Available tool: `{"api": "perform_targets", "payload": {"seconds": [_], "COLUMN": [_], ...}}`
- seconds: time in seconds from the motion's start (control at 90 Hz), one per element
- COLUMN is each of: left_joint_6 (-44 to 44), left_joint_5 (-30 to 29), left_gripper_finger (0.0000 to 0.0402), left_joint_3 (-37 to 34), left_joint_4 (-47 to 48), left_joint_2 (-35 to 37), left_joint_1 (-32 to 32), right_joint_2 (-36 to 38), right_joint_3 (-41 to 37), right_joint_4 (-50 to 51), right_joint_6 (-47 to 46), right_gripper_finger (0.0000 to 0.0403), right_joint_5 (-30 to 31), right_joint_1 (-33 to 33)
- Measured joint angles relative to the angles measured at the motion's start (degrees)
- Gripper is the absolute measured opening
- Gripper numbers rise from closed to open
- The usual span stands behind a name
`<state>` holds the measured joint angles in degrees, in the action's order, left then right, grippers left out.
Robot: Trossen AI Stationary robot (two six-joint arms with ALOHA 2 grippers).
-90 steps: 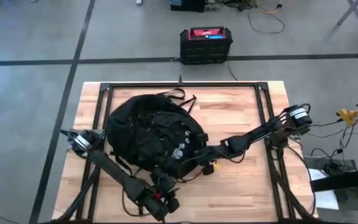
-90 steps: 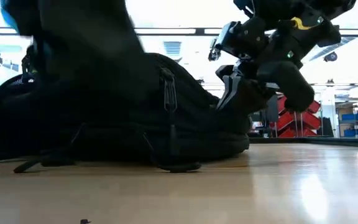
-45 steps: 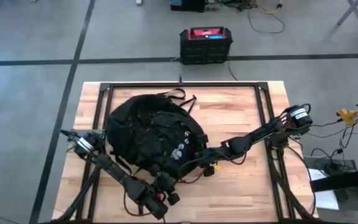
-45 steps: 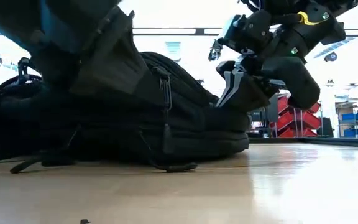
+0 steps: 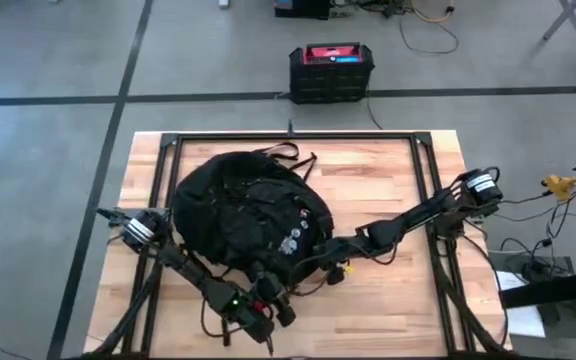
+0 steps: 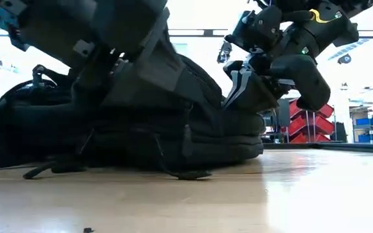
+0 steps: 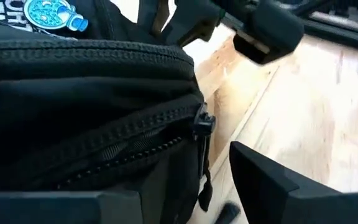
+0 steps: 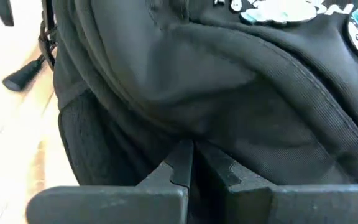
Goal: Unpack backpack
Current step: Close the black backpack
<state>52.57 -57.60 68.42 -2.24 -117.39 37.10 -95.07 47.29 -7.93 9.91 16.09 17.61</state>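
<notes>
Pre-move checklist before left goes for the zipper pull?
1. Backpack flat on table: ok.
2. Zipper pull in left wrist view, zipper partly open: ok.
3. Left gripper open, pull between the fingers but not yet gripped: ok.
4. Right gripper pinching backpack fabric to hold it: ok, fingers look nearly shut on a fold.
5. Firmness of right's hold: cannot tell.
6. Loose strap trailing on the table near the left gripper's path: not ok, snag risk.
</notes>
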Motion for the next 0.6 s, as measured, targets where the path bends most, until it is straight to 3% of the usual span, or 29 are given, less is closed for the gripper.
{"api": "perform_targets", "payload": {"seconds": [0.111,0.3,0.6], "left_joint_6": [-0.2,0.9,-3.2], "left_joint_5": [0.0,-0.6,8.1], "left_gripper_finger": [0.0117,0.0015,0.0002], "left_joint_3": [0.0,0.0,0.1], "left_joint_4": [-0.9,-1.3,-0.6], "left_joint_2": [-0.6,-1.1,2.3], "left_joint_1": [-0.2,-1.0,-0.3], "right_joint_2": [0.0,0.0,7.4], "right_joint_3": [0.0,1.0,2.3], "right_joint_4": [-0.1,0.5,10.1], "right_joint_6": [-0.3,-1.2,-3.2], "right_gripper_finger": [0.0000,0.0000,0.0000], "right_joint_5": [0.0,0.4,3.4], "right_joint_1": [0.0,0.0,4.8]}}
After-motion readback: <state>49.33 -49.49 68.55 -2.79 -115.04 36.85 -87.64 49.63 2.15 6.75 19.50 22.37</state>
